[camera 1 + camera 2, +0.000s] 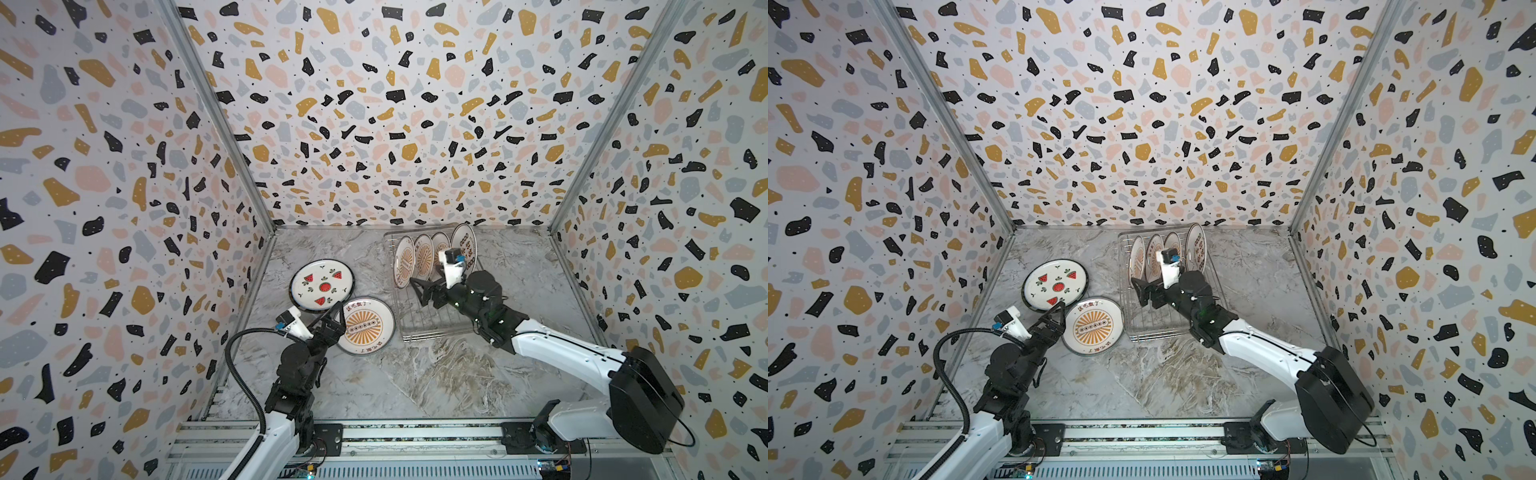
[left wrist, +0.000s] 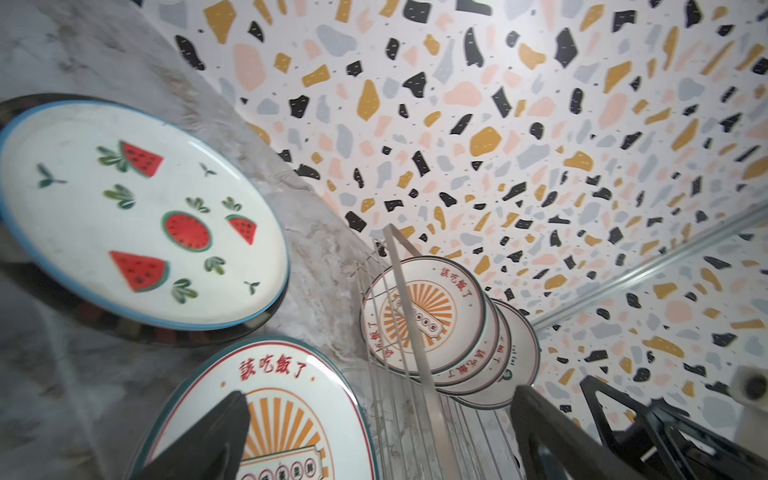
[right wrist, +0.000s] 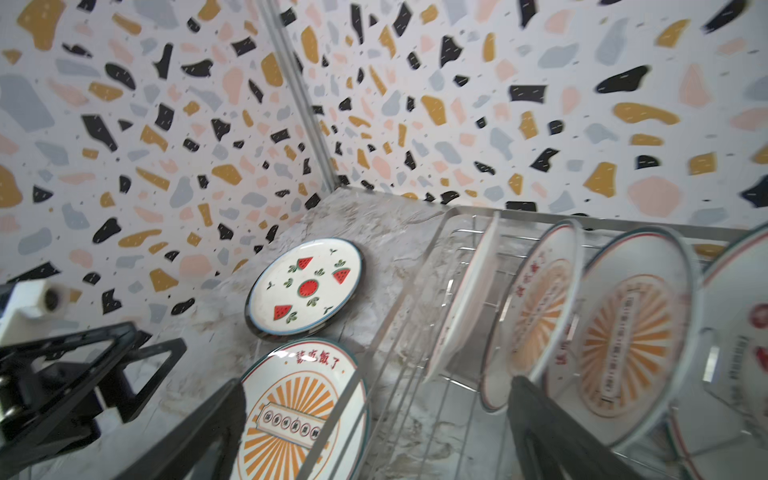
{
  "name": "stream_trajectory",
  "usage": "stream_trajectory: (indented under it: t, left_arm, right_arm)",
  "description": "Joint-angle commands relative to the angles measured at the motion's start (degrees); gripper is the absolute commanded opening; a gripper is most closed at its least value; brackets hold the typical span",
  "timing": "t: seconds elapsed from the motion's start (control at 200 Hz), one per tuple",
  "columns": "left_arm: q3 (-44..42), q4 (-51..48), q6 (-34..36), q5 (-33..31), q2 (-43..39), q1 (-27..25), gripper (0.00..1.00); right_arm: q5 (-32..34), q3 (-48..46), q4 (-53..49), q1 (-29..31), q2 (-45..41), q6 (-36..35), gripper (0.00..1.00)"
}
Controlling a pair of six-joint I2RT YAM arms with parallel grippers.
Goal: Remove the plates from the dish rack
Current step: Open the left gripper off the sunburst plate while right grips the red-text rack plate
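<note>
In both top views the rectangular silver wire dish rack (image 1: 440, 323) stands on the grey marbled desk (image 1: 415, 374), right of the middle. Four round white dark-rimmed plates (image 1: 424, 255) stand on edge at its far end. Left of the rack two more lie flat on the desk: the larger white watermelon plate (image 1: 322, 285) and, nearer, the orange sunburst plate (image 1: 365, 326) with red characters, close against it. The black left claw (image 1: 331, 315) is over the sunburst plate's left rim, spread open and empty. The black right claw (image 1: 1139, 292) is above the rack, open, just beside the nearest standing plate.

In the left wrist view the left claw (image 2: 380, 392) gapes wide. One finger lies across the sunburst plate (image 2: 291, 395), and the watermelon plate (image 2: 124, 208) is beyond it.

In the right wrist view the right claw (image 3: 376, 384) is parted wide, gripping nothing. The standing plates (image 3: 636, 332) lean in the dish rack (image 3: 540, 217) just ahead of one finger.
</note>
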Motion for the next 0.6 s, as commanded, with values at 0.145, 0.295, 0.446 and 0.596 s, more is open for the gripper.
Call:
stream_trajectory:
  t: [0.145, 0.295, 0.446, 0.596]
  left_arm:
    - [5.33, 16.48, 8.88, 3.52, 7.52, -10.67, 1.00]
    - [10.94, 17.06, 13.27, 1.04, 14.83, -17.79, 1.00]
    - [15.48, 19.64, 14.60, 0.45, 21.38, -21.22, 1.00]
    - [20.16, 22.35, 14.40, 3.09, 29.84, -23.19, 1.00]
  right_arm:
    - [13.37, -2.60, -1.34, -6.01, -6.96, -0.27, 0.99]
    - [12.90, 3.81, -9.53, -8.71, -3.53, -3.20, 0.99]
    - [12.71, 9.03, -14.03, -10.57, 1.11, -4.39, 0.99]
    - [14.93, 11.48, -15.26, -12.42, 4.26, -2.65, 1.00]
